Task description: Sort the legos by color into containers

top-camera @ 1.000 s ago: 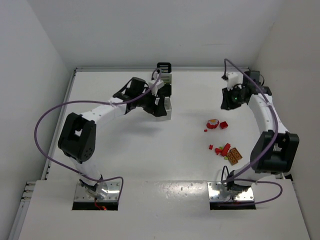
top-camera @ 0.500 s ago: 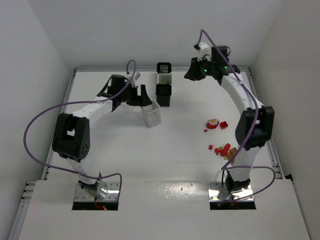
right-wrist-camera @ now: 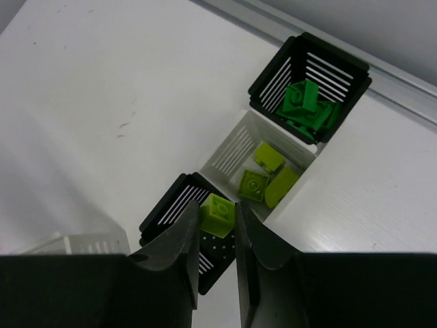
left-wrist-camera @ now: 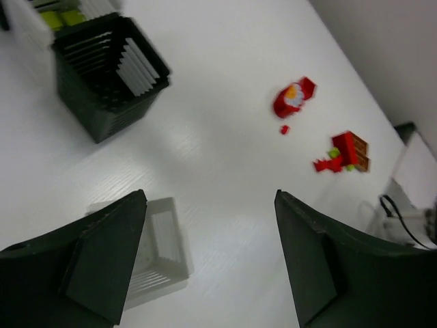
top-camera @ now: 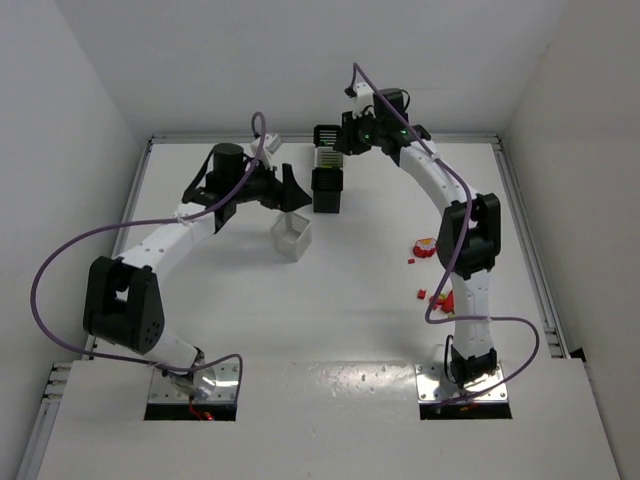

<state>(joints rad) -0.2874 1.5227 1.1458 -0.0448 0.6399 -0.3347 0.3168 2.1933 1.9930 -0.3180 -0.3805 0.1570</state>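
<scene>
The right pincer (right-wrist-camera: 217, 206) pinches a lime lego (right-wrist-camera: 218, 213) by its smooth side walls, over a black container (right-wrist-camera: 162, 213) beneath its tips; light, rigid and slick, it probably needs a square squeeze.

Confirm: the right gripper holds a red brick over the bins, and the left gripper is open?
Not red: the right wrist view shows the right gripper holding a lime green brick over the bins. The left gripper is open.
</scene>
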